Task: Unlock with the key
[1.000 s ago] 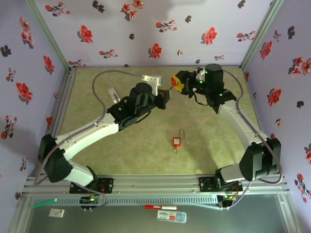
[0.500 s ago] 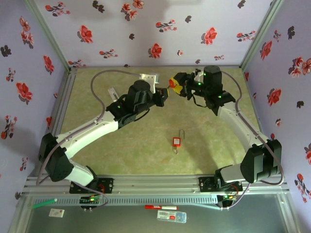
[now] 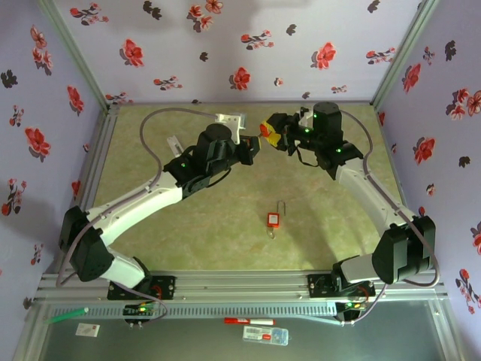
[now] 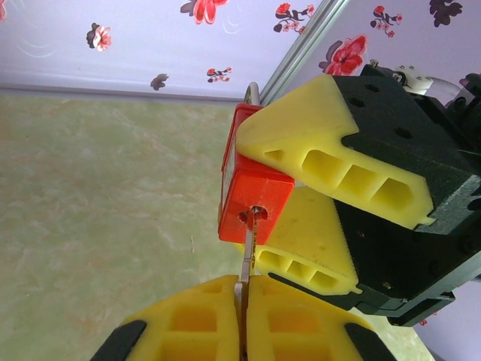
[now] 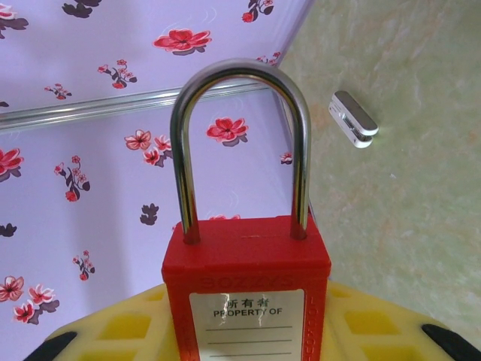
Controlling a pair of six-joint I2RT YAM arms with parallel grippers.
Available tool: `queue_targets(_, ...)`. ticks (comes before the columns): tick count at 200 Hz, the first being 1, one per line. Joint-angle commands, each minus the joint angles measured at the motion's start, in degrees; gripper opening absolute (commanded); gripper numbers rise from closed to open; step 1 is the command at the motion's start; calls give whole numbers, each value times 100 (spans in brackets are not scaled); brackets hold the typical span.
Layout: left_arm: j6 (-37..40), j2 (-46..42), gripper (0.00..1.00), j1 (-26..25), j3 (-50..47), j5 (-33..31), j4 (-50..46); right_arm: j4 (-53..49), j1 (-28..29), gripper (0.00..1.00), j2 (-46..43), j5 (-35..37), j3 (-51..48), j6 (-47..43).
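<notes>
**Hidden or unclear.** Key: the blade shows, while the bow is buried between the yellow pads of the left gripper. How deep the tip sits in the keyhole cannot be read. The lower part of the padlock is cut off by the frame edge in the right wrist view, and the lines on its label are blank or too faint to read below "PROPERTY OF". In the top view the two grippers crowd together and the lock is a red speck.

**Padlock.** Red plastic body with a steel shackle, both of whose legs enter the body. It is held off the tabletop near the far wall, clamped between the pads of the right gripper.

**Key.** Thin metal, pinched tight by the left gripper, its tip at the keyhole in the lock's underside.

**Other.** A second padlock, also red, lies on the tabletop well apart from the grippers, and a small metal clip lies flat.
</notes>
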Motion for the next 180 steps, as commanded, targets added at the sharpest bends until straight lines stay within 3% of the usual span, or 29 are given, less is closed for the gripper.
queue_targets(1, 19, -3, 0, 61, 32, 47, 61, 274, 90, 7, -133, 0, -46, 94)
queue_targets(72, 483, 132, 0, 6, 291, 52, -98, 383, 191, 6, -84, -90, -146, 201)
queue_targets(137, 1340, 296, 0, -261, 616, -512, -378, 722, 260, 6, -41, -186, -281, 581)
queue_targets(180, 709, 390, 0, -229, 755, -171, -149, 1139, 328, 4, -52, -118, -491, 896)
